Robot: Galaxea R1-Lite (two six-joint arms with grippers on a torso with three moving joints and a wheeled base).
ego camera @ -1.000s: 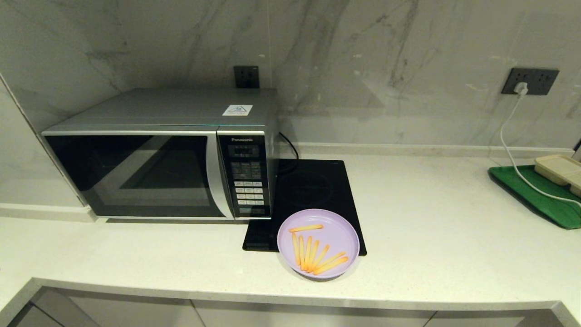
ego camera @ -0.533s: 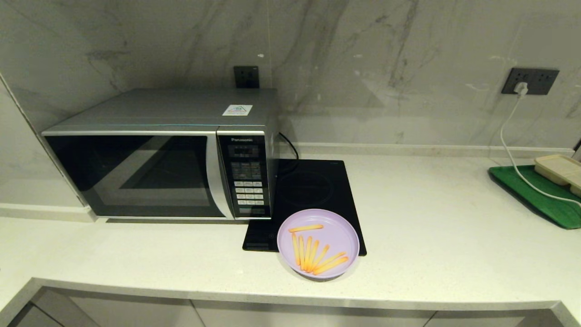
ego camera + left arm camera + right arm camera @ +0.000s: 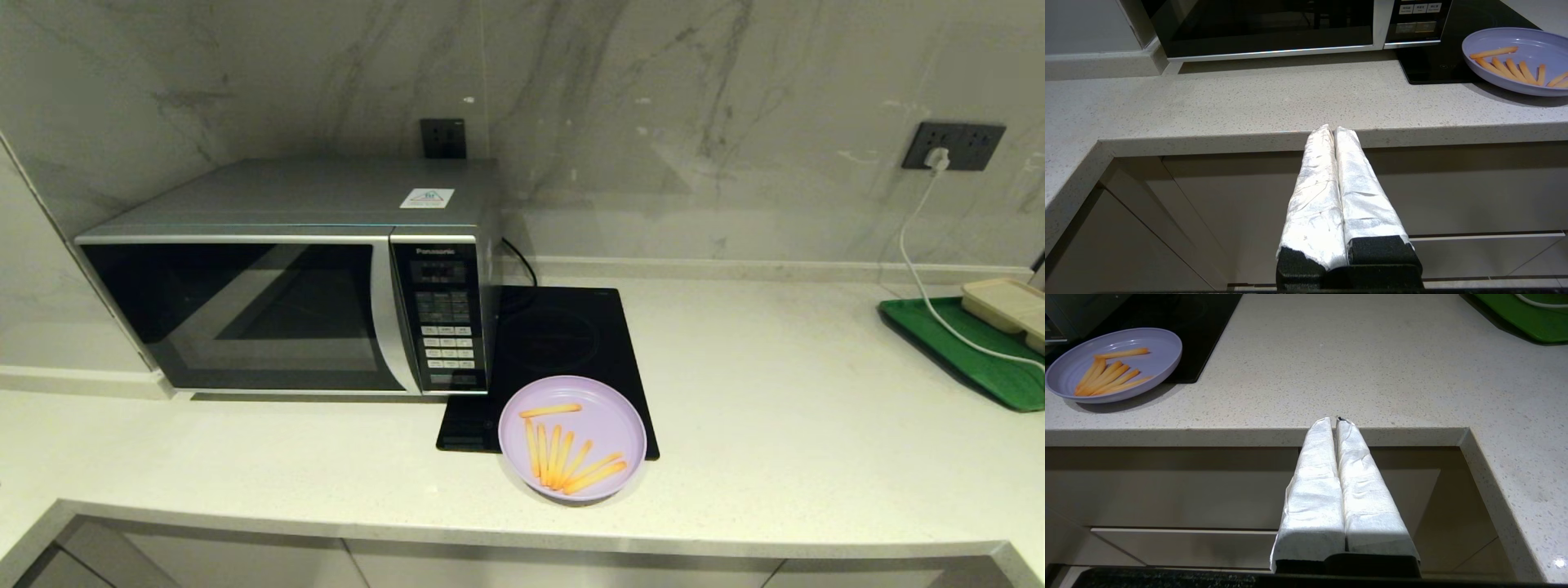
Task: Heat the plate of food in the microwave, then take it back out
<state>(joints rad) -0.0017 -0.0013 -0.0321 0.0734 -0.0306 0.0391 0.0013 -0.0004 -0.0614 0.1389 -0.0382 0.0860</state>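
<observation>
Both arms parked below the table edge, nothing begun

The left gripper [image 3: 1334, 130] has its jaws pressed together on nothing, tips level with the table [image 3: 1216, 102] edge in front of the microwave [image 3: 286, 278]; the right gripper [image 3: 1334, 421] sits the same way, jaws pressed together and empty, further along the edge. The plate [image 3: 571, 437] with its fries [image 3: 567, 457] rests half on the black hob [image 3: 555, 351], just right of the microwave. Door shut, so opening, loading, heating and retrieval all look undone. "Panasonic" reads above the keypad [image 3: 445, 327]; the sticker [image 3: 427, 198] on top is illegible
</observation>
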